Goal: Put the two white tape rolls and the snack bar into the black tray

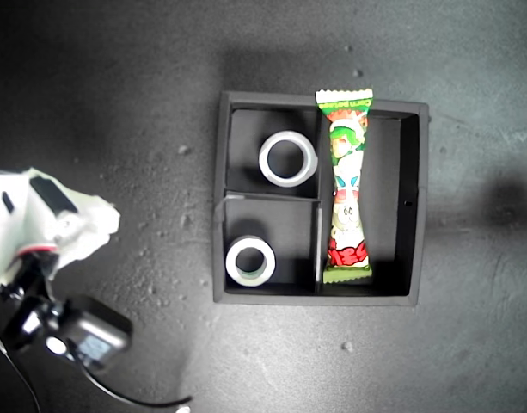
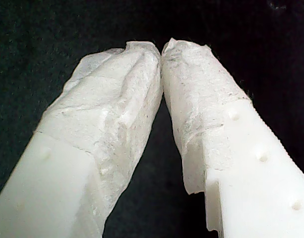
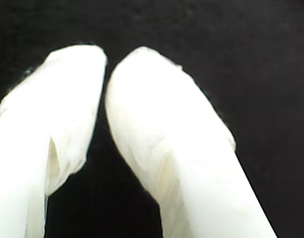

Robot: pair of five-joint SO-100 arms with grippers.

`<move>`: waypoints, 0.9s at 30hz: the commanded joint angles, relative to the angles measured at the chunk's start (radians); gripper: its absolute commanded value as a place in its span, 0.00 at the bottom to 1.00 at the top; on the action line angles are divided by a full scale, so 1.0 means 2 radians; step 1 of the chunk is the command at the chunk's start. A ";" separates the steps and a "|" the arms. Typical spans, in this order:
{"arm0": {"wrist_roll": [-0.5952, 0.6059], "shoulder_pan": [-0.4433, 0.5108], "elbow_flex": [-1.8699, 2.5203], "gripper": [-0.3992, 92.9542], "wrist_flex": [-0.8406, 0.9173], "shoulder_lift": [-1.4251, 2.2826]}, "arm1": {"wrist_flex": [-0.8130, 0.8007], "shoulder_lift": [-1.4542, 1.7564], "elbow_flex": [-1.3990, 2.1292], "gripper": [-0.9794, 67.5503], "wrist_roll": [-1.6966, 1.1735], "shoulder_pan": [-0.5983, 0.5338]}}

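Two tape rolls (image 1: 288, 158) (image 1: 250, 261): in the black tray's (image 1: 414, 206) small boxes.
Snack bar (image 1: 347, 189): in the long box.
My first gripper (image 2: 161, 51): closed, holding nothing.
My second gripper (image 3: 106, 64): closed, holding nothing.

Dim, vignetted exterior view; second wrist view blurred and overexposed.

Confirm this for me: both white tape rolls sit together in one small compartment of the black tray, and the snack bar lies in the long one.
Not quite. In the exterior view each white tape roll has its own small compartment of the black tray: one roll in the upper, the other roll in the lower. The snack bar does lie in the long compartment.
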 commanded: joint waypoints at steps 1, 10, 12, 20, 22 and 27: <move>-0.013 -0.002 0.099 0.00 -0.040 0.104 | -0.023 0.012 0.026 0.01 0.004 0.003; -0.024 0.024 0.328 0.00 -0.071 0.347 | -0.040 0.107 0.140 0.01 -0.029 0.020; -0.025 0.024 0.355 0.00 -0.056 0.393 | -0.035 0.151 0.173 0.01 -0.039 0.025; -0.045 0.020 0.432 0.00 0.005 0.491 | -0.055 0.145 0.189 0.01 -0.081 0.030; -0.051 0.024 0.449 0.00 0.002 0.491 | -0.037 0.145 0.189 0.01 -0.075 0.028; -0.025 0.020 0.459 0.01 -0.008 0.491 | -0.022 0.145 0.189 0.01 -0.143 0.025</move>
